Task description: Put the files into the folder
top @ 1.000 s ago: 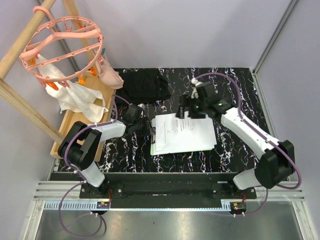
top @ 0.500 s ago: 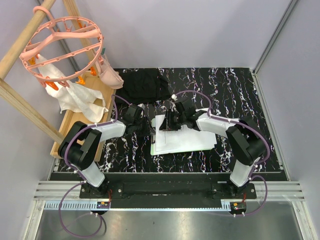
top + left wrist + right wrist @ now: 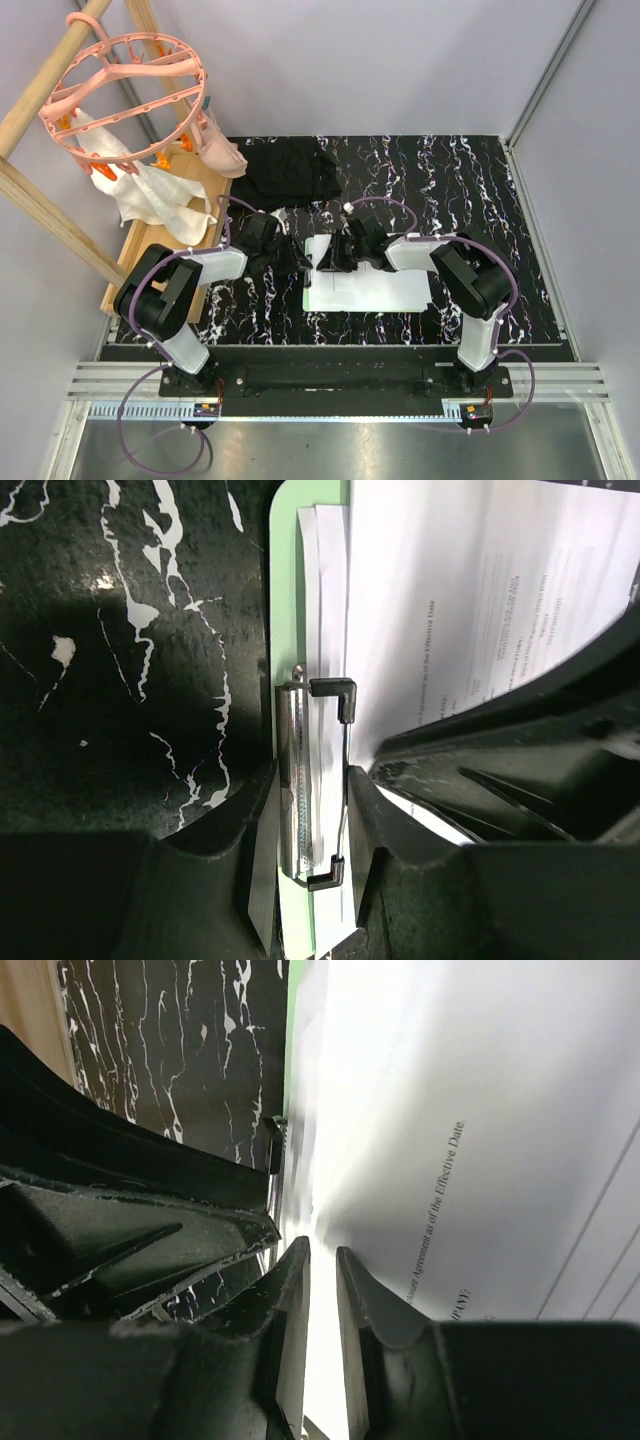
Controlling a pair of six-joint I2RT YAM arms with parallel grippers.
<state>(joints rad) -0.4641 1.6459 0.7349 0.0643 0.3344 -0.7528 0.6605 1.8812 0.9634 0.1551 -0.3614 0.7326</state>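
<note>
My left fingers were clenched across the clip, squeezing it open on the folder, which lay mid-tabletop toward the near edge; my right fingers were slightly apart on the files by their clip-side edge, ready, I judged, to slide them underneath

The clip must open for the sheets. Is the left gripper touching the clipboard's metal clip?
Touching. The left wrist view shows the left gripper straddling the metal clip, a finger pressed against each side with no gap.
</note>
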